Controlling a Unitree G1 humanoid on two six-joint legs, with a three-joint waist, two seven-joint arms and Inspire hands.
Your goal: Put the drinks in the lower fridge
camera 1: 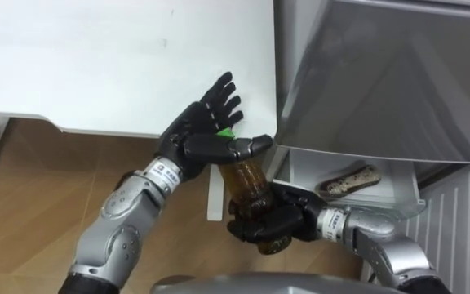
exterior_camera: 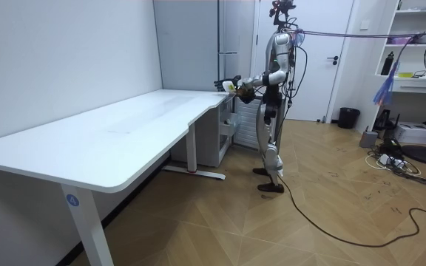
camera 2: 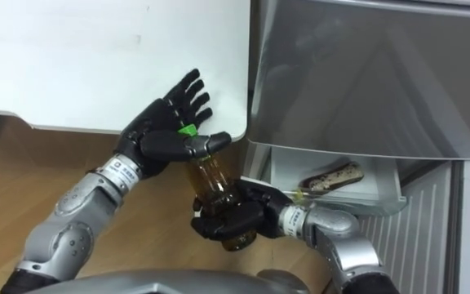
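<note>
A brown drink bottle point(camera 1: 246, 184) with a green cap point(camera 1: 227, 132) is held tilted in the air in front of me, just left of the grey fridge point(camera 1: 382, 73). My right hand point(camera 1: 272, 224) is shut on its lower half from the right. My left hand point(camera 1: 194, 131) is open at the bottle's top, fingers straight and spread over the desk edge, thumb lying across the neck just under the cap. The same grip shows in the right eye view: bottle point(camera 2: 210, 180), right hand point(camera 2: 231, 219), left hand point(camera 2: 157, 131). In the room view I stand at the desk's end by the fridge, bottle point(exterior_camera: 237, 88) held out.
Below the fridge's closed upper door a white drawer point(camera 1: 398, 196) stands pulled out, with a brown speckled packet point(camera 1: 349, 181) lying in it. The white desk point(camera 1: 96, 65) fills the upper left, its corner close to my left hand. Wooden floor lies below.
</note>
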